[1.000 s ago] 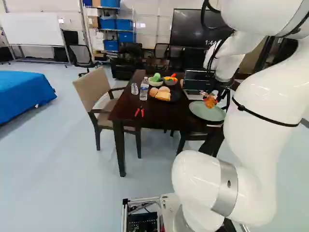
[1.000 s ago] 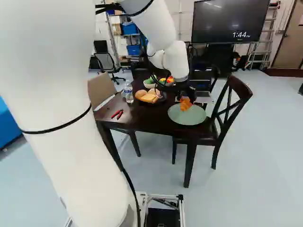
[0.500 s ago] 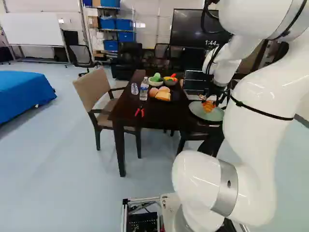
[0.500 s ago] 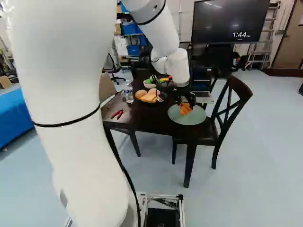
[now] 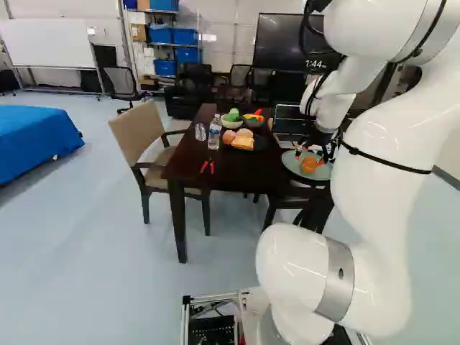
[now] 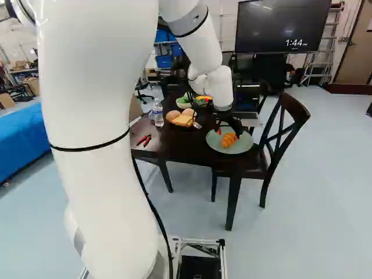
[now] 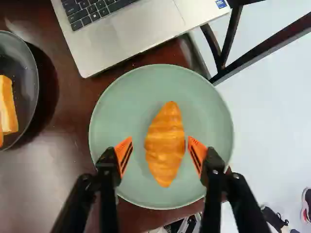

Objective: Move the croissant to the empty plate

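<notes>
Starting from the left side of the left base view, where a whiteboard (image 5: 47, 43) stands against the wall, a blue cover (image 5: 36, 136) drapes something low in front of it. Next come a black mesh chair (image 5: 122, 85), then a beige armchair (image 5: 136, 133) drawn up at the dark tabletop (image 5: 237, 172), with blue bins (image 5: 188, 56) on shelving in the background.

On the tabletop, red-handled pliers (image 5: 208, 167) lie near the front edge, and an upright water bottle (image 5: 215, 134) stands beyond them. Farther back sits a bowl (image 5: 231, 124) with green food in it, and nearer is a dark plate (image 7: 29, 53) bearing bread (image 5: 243, 142). Beside the first bowl, a second bowl (image 5: 254, 123) holds red and yellow food.

A laptop (image 7: 121, 39) lies open farther right, with a big dark screen (image 5: 291, 43) behind the table. Just beside the laptop, a pale green plate (image 7: 112, 107) rests on the tabletop, and the croissant (image 7: 165, 143) lies on it, near its middle.

The jaws are open over that plate, their orange pads one on each side of the croissant, not gripping it; one pad stands closer to it than the other. At the right, the white arm (image 5: 392, 144) reaches forward. The right base view also shows a dark wooden chair (image 6: 296, 108) to the right of the green plate.
</notes>
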Controlling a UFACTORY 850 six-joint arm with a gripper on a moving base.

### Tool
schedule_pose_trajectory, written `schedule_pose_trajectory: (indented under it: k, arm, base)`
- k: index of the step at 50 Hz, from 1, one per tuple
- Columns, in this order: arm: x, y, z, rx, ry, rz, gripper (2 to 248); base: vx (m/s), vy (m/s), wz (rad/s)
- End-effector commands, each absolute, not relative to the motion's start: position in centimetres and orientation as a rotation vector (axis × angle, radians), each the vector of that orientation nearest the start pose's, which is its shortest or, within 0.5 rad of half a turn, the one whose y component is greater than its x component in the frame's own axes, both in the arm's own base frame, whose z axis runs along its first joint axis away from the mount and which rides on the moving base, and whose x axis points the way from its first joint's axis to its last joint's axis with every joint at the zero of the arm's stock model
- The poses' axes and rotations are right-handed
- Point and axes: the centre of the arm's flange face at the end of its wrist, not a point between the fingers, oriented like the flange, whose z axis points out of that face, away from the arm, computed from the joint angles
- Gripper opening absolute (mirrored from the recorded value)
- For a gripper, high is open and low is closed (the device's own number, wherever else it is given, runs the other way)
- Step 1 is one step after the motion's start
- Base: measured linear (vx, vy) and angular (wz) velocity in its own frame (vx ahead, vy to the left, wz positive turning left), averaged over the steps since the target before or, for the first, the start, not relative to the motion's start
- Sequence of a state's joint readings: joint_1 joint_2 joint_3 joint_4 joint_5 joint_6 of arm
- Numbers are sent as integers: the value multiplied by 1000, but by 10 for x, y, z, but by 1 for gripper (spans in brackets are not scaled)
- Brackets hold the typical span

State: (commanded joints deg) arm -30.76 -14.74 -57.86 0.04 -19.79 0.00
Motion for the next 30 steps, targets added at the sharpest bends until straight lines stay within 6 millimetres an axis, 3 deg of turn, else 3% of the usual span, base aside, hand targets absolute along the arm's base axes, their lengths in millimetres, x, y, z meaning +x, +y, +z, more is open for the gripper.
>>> schedule_pose_trajectory:
  k: [3,4,8,9,30]
  arm:
    - [460,-274,450,-3072,846,-634,171]
    - [460,-274,450,-3072,846,-634,204]
    - [460,-274,451,-3072,846,-636,204]
    - [460,-274,452,-3072,846,-638,239]
    - [452,-269,477,-3068,845,-711,247]
  base:
    - [0,0,0]
    - [0,0,0]
    - [0,0,0]
    - [0,0,0]
    - [0,0,0]
